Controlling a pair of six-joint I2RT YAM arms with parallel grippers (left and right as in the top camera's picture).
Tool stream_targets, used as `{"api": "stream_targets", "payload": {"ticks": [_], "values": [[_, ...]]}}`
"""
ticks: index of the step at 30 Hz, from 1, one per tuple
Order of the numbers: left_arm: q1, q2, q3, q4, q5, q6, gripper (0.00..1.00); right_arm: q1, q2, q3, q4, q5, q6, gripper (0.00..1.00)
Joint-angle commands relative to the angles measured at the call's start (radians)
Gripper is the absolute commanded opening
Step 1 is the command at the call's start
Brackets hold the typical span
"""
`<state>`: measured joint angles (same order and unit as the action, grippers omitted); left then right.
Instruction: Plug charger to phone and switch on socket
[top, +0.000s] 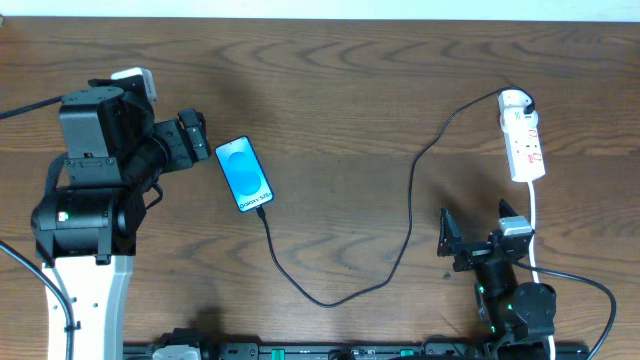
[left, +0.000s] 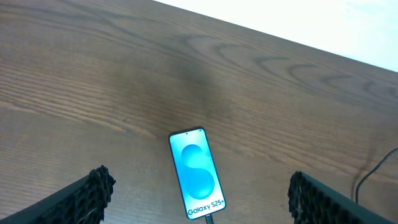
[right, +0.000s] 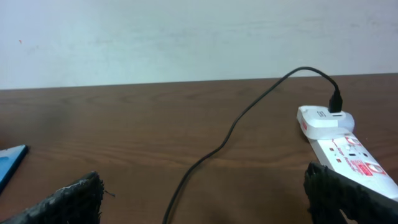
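The phone lies flat on the wooden table, its light blue screen showing "Galaxy S25+". The thin black charger cable runs from the phone's lower end in a loop across the table to the far end of the white power strip, where its black plug sits in a white charger block on the strip's end. My left gripper is open and empty just left of the phone; its fingers frame the phone in the left wrist view. My right gripper is open and empty, below the strip and right of the cable.
The strip's thick white cord runs down from it past my right arm. A pale wall backs the table's far edge. The phone's edge shows at the left of the right wrist view.
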<state>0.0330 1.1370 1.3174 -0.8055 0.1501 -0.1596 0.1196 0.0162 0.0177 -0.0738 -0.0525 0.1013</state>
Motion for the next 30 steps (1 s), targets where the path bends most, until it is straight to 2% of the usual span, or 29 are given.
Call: {"api": "stream_targets", "payload": {"ticks": [1,18,21,23,26,30], "values": [[0.005,0.002,0.004,-0.002,-0.013,-0.002,0.91,-0.008,-0.011,-0.012,0.003,-0.006,-0.009,0.99],[0.005,0.002,0.004,-0.002,-0.013,-0.002,0.91,-0.008,-0.011,-0.012,0.003,-0.006,-0.009,0.99],[0.005,-0.002,0.003,-0.002,-0.092,0.017,0.91,-0.008,-0.011,-0.012,0.003,-0.006,-0.009,0.99],[0.002,-0.028,0.000,-0.002,-0.154,0.017,0.91,-0.008,-0.011,-0.012,0.003,-0.006,-0.009,0.99],[-0.009,-0.088,-0.034,-0.002,-0.164,0.018,0.91,-0.008,-0.011,-0.012,0.003,-0.006,-0.009,0.99],[-0.019,-0.219,-0.161,0.077,-0.188,0.026,0.92,-0.008,-0.011,-0.012,0.003,-0.006,-0.009,0.99]]}}
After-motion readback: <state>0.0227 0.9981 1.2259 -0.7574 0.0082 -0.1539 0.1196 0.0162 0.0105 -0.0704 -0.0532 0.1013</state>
